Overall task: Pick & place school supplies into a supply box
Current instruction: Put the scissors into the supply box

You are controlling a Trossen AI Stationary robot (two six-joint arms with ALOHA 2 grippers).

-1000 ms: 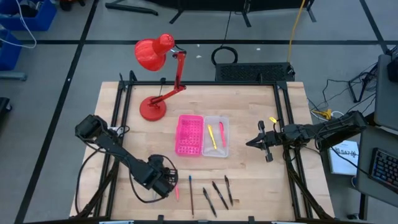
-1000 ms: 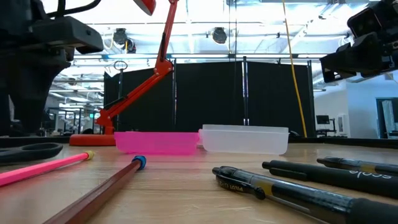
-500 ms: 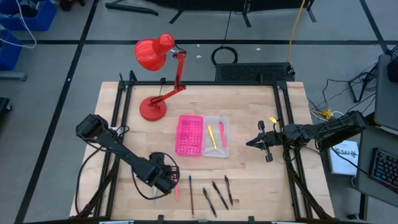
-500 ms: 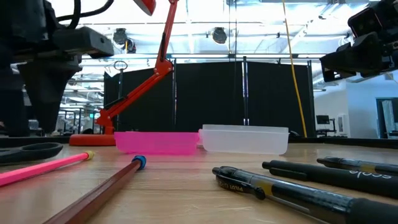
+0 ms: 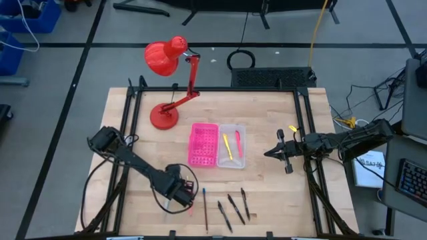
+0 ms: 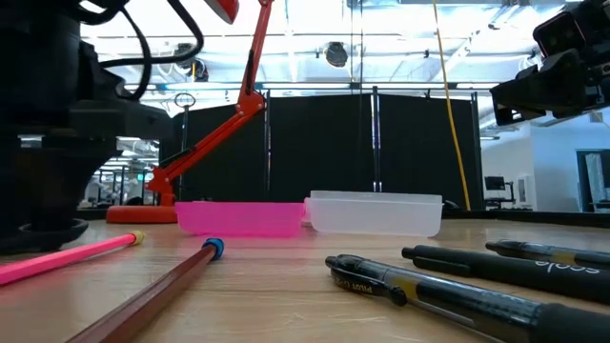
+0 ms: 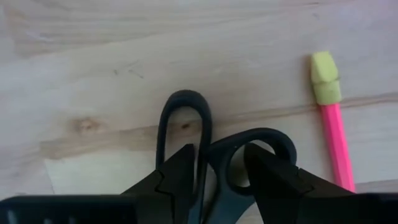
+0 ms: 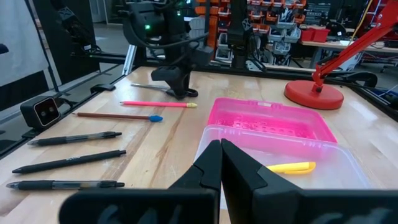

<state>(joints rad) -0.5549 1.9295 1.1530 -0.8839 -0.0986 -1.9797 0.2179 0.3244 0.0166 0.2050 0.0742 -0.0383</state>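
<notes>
L gripper (image 7: 214,163) down on scissors (image 7: 205,140), fingers apart astride a handle loop, pink pencil (image 7: 334,127) beside. R gripper (image 5: 272,153) near box (image 5: 217,145), fingers together.

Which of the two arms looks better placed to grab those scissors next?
The left. Its end effector is right down over the scissors, fingers open astride a handle loop. The right end effector hangs shut beyond the supply box, far off.

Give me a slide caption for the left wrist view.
Left tool straddling a black scissors handle loop, pink pencil alongside on the wooden table.
</notes>
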